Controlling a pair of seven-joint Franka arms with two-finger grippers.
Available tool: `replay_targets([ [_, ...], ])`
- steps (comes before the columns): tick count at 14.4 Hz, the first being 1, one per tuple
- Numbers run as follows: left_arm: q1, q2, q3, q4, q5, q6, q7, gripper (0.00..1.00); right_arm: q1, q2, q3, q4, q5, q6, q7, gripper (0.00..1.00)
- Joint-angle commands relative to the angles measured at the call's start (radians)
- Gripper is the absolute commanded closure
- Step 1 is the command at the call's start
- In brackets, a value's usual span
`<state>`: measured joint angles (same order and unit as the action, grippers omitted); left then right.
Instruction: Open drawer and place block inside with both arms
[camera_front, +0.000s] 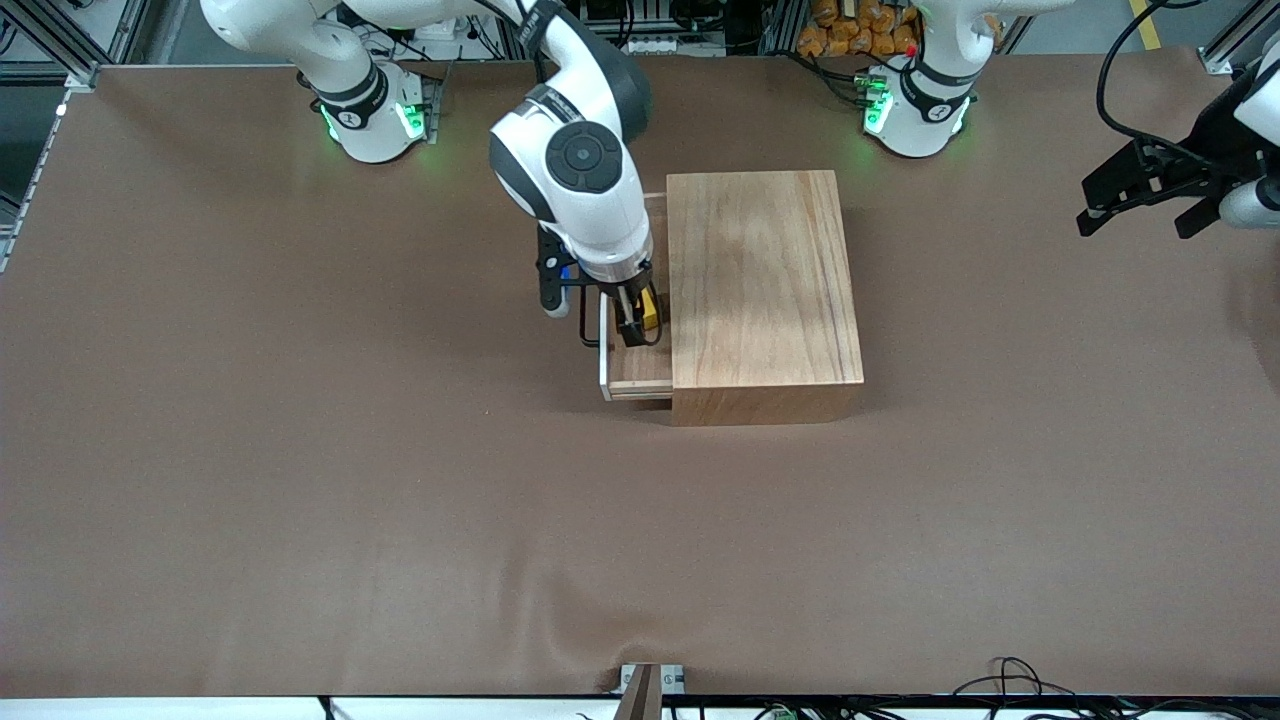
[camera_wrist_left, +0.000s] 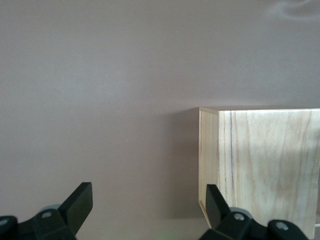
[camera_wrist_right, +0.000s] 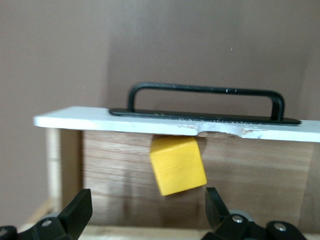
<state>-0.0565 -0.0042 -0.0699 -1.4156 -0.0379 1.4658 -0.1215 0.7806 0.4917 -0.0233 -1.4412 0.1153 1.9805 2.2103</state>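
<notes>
In the smooth wooden drawer (camera_wrist_right: 125, 165): yellow cube block (camera_wrist_right: 178, 165) | right pincer (camera_wrist_right: 147, 212) spread above | left pincer (camera_wrist_left: 147, 210) spread, waiting.

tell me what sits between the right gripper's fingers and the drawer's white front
The yellow block, lying in the drawer against its white front, apart from the open right gripper; right wrist view.

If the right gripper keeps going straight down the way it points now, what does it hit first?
Most likely the yellow block, which lies between the open fingers of the right gripper in the right wrist view, resting in the open drawer. Depth is unclear; the drawer floor comes next.
</notes>
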Motion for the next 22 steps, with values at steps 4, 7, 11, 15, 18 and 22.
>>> replay_targets([
  [4,0.006,-0.017,-0.007,-0.006,-0.017,-0.012,-0.009,0.0,-0.141,-0.071,0.006,0.034,0.004,-0.222,-0.356,0.0],
  [7,0.006,-0.016,-0.007,-0.005,-0.017,-0.012,-0.007,0.0,-0.248,-0.094,0.006,0.034,0.004,-0.242,-0.652,0.0],
  [11,0.009,-0.013,-0.007,-0.002,-0.017,-0.007,-0.007,0.0,-0.352,-0.09,0.005,0.031,0.001,-0.253,-1.039,0.0],
  [15,0.007,-0.008,-0.007,-0.003,-0.016,-0.007,-0.006,0.0,-0.437,-0.096,0.003,0.03,-0.008,-0.252,-1.407,0.0],
  [18,0.004,-0.002,-0.007,-0.003,-0.016,0.001,-0.006,0.0,-0.518,-0.13,0.003,0.024,-0.006,-0.323,-1.648,0.0],
  [22,0.004,0.01,-0.007,-0.002,-0.011,0.011,-0.006,0.0,-0.644,-0.176,0.005,0.021,0.003,-0.417,-1.949,0.0],
])
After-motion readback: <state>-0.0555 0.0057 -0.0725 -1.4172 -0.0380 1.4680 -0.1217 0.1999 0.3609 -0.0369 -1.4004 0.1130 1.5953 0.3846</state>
